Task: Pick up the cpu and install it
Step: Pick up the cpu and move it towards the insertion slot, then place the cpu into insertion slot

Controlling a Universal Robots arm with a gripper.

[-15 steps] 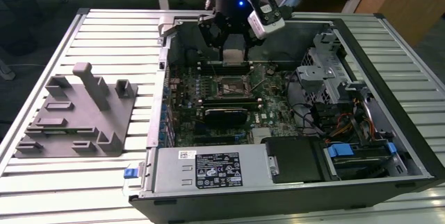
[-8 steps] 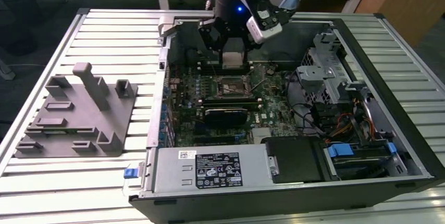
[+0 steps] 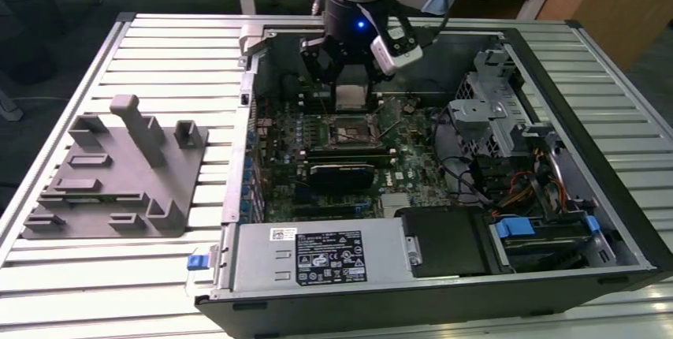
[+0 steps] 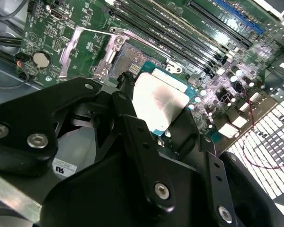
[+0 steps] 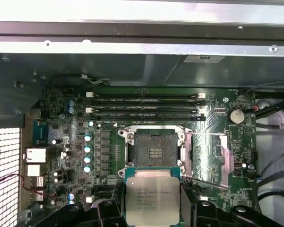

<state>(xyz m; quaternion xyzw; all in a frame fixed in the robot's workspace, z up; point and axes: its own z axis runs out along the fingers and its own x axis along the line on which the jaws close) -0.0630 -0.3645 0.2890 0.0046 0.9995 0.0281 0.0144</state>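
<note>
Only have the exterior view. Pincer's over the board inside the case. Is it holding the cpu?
Observer: Yes. In the first wrist view the cpu sits clamped in the pincer, metal top facing the camera.
Operator: Socket free?
Observer: Empty. The socket shows bare contacts and nothing is seated in it.
Operator: Load plate?
Observer: The load plate is flipped open and lies beside the socket, on the side of the coin cell.
</note>
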